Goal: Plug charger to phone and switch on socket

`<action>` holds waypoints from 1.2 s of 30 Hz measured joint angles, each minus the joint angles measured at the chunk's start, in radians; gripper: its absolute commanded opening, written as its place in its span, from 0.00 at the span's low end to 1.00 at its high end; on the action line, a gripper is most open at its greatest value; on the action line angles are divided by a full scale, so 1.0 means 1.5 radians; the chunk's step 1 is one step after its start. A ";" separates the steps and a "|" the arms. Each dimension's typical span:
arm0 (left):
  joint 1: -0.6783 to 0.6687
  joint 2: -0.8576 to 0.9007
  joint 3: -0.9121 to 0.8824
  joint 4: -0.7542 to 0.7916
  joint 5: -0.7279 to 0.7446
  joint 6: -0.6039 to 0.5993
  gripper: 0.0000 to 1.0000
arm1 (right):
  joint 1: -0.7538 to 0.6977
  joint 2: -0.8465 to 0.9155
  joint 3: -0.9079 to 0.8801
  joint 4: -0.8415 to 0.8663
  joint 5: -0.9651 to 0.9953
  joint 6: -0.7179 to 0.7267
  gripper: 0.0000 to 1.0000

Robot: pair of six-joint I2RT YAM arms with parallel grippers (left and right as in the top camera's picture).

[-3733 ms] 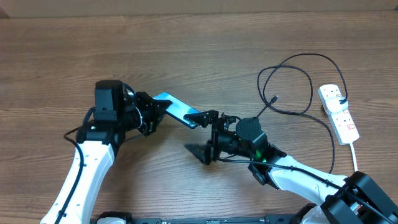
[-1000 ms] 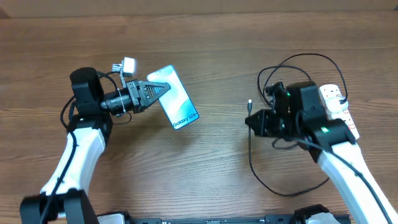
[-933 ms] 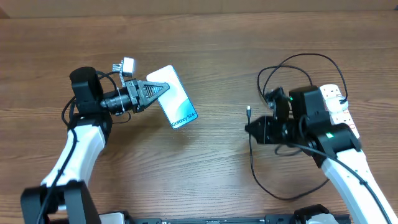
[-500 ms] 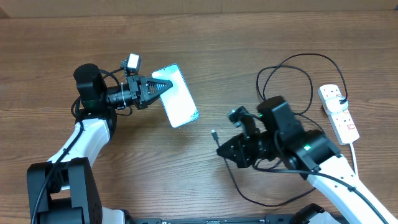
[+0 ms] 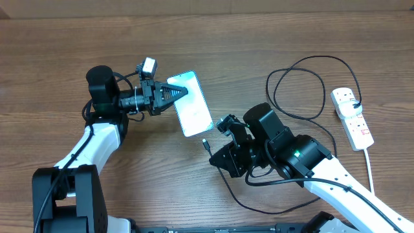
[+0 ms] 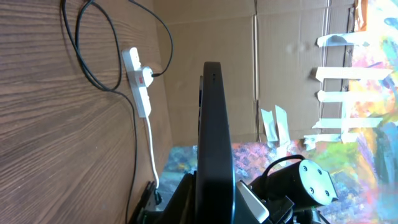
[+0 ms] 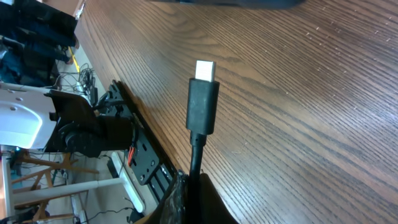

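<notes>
The left gripper is closed on one long edge of the phone, holding it left of table centre with the screen facing the overhead camera. The right gripper is clamped on the charger just behind its plug tip, which points toward the phone's lower end, near but apart. The cable runs in loops to the socket lying at the right side of the table.

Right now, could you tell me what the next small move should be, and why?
Probably ease the right gripper forward, lining the charger plug up with the near edge of the phone: the plug sits just short of it, not yet inserted, while the left gripper holds the phone.
</notes>
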State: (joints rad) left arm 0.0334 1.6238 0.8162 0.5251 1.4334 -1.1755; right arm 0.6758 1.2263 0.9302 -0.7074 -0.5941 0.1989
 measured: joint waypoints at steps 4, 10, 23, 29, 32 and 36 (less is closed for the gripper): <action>-0.005 0.000 0.000 0.000 -0.007 0.008 0.04 | 0.000 0.000 0.000 0.008 0.000 0.008 0.04; -0.005 0.000 0.000 -0.001 -0.011 0.020 0.04 | 0.000 0.000 0.000 0.024 0.000 0.010 0.04; -0.006 0.000 0.000 -0.001 -0.011 0.021 0.04 | 0.000 0.000 0.000 0.058 0.014 0.012 0.04; -0.009 0.000 0.000 -0.001 -0.021 0.021 0.04 | 0.000 0.000 0.000 0.059 0.030 0.016 0.04; -0.009 0.000 0.000 -0.001 -0.023 0.021 0.04 | 0.000 0.000 0.000 0.058 0.030 0.023 0.04; -0.009 0.000 0.000 -0.001 -0.023 0.021 0.04 | 0.000 0.000 0.000 0.057 0.033 0.025 0.04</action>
State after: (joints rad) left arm 0.0193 1.6241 0.8162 0.5243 1.3987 -1.1446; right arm 0.6758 1.2263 0.9302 -0.6212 -0.5453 0.2359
